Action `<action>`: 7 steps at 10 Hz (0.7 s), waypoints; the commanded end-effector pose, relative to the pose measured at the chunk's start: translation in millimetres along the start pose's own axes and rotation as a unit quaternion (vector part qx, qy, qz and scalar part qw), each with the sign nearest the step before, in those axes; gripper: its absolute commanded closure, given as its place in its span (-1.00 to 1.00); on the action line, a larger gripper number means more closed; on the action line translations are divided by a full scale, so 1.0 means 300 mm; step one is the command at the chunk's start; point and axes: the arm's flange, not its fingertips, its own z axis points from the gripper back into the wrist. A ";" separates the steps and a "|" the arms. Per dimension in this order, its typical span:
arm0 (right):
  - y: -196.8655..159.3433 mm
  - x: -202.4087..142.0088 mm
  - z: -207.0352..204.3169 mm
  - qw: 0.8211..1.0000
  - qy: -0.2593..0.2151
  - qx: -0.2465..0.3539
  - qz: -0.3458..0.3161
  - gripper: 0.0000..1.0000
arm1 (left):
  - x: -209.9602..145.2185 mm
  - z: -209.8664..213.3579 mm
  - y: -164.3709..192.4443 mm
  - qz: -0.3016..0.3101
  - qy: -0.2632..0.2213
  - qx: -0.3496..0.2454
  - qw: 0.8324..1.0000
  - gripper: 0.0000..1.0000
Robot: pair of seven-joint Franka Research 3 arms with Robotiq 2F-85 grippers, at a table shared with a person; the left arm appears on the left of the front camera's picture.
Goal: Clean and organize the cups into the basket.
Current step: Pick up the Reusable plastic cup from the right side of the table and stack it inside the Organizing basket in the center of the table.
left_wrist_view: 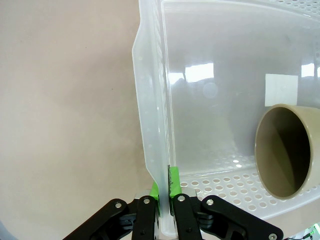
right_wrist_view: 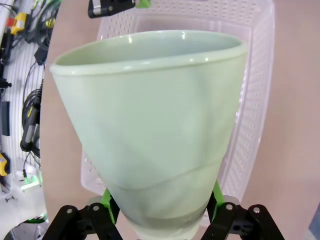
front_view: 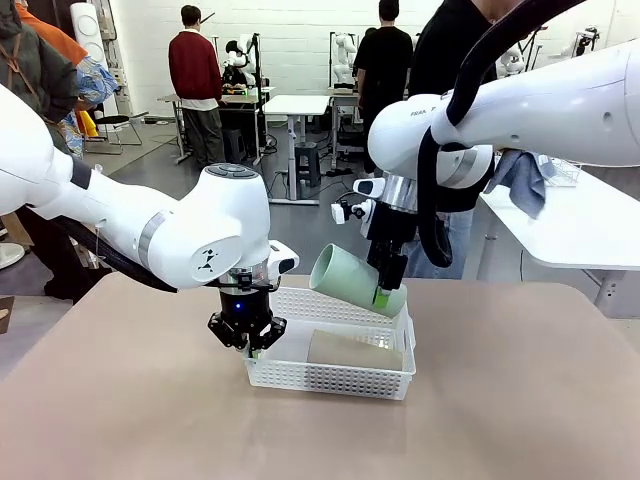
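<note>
mint cup: pale mint green matte tapered tumbler [right_wrist_view: 150,125], base runs off my right wrist view's bottom edge; in front view my right gripper [front_view: 385,292] covers part of its narrow end.
basket: white perforated plastic basket [right_wrist_view: 255,100], floor mostly behind that tumbler; left wrist view clips its top and right.
tan cup: tan-brown matte tumbler [left_wrist_view: 287,150], clipped by the right edge; in front view its lower side sits behind the lattice wall.
left gripper [left_wrist_view: 165,192]: knuckles cut off at the bottom edge.

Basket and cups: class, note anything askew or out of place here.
The mint green cup hangs tilted over the white basket in the right gripper; a tan cup lies on its side inside. Nothing spilled or damaged.
</note>
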 end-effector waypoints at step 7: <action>-0.002 -0.072 -0.149 0.999 -0.035 -0.028 0.014 -0.60 | -0.007 -0.001 0.007 -0.007 -0.003 0.001 1.000 1.00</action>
